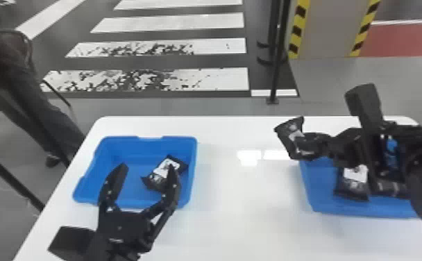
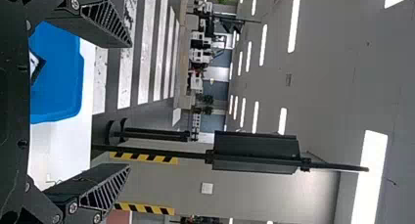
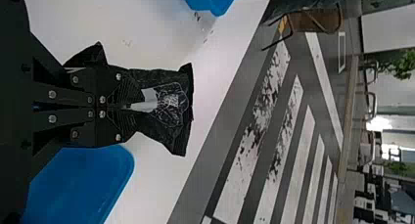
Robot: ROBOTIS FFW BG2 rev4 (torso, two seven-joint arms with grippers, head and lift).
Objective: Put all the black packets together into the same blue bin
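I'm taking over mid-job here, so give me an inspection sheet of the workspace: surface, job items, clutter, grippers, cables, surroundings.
Surface: white table, with light reflections and a few small dark marks near the left bin.
Job's things: one black packet in the left bin, one packet in the right bin, a third packet held.
Clutter: nothing seen.
Grippers: left gripper open, holding no packet, near the left bin; right gripper closed on the third packet.
Cables: nothing seen for certain.
Surroundings: striped floor, black post and yellow-black tape beyond the table.
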